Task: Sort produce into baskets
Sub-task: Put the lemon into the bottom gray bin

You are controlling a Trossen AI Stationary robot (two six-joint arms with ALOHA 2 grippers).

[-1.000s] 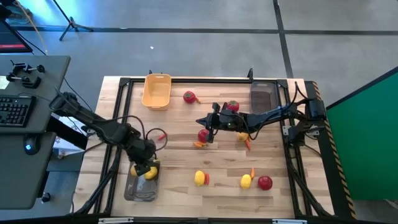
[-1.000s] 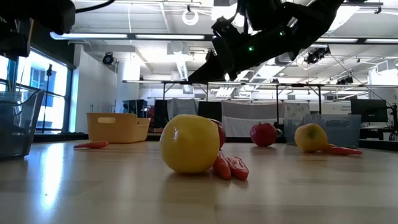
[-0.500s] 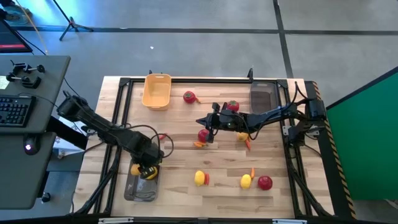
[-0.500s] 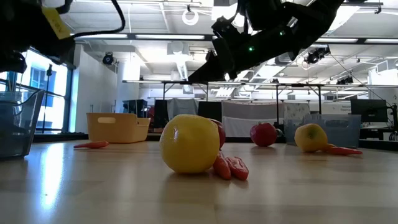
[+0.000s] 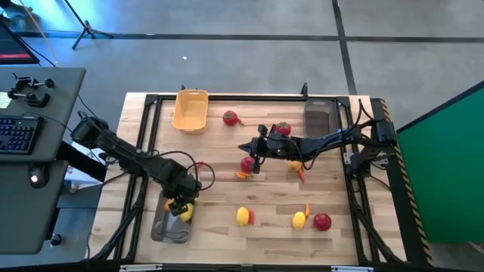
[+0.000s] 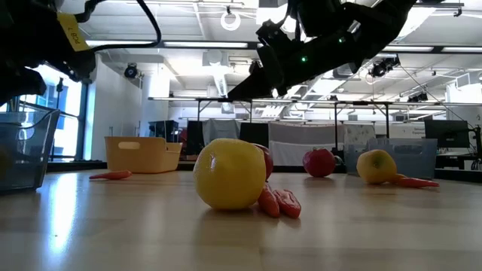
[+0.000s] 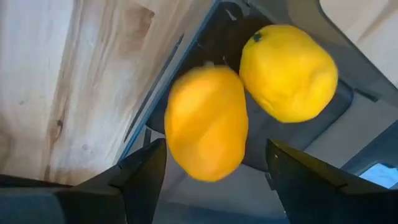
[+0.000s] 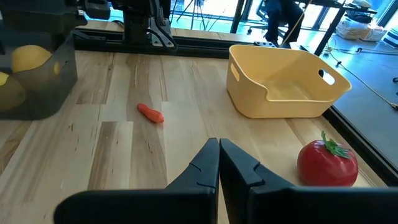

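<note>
The left gripper (image 5: 177, 206) hangs with fingers (image 7: 143, 174) spread over the dark grey tray (image 5: 168, 227) at the table's (image 5: 219, 245) near-left corner; a blurred lemon (image 7: 206, 123) sits between them, touching neither, beside a second lemon (image 7: 288, 73) in the tray. The right gripper (image 5: 250, 149), fingers pressed together and empty, hovers mid-table over a red fruit (image 5: 247, 164). The yellow basket (image 5: 190, 110) stands at the far edge towards the left, another grey tray (image 5: 321, 115) towards the far-right corner. Two more lemons (image 5: 243, 216) and a second red fruit (image 5: 322, 221) lie along the near edge.
</note>
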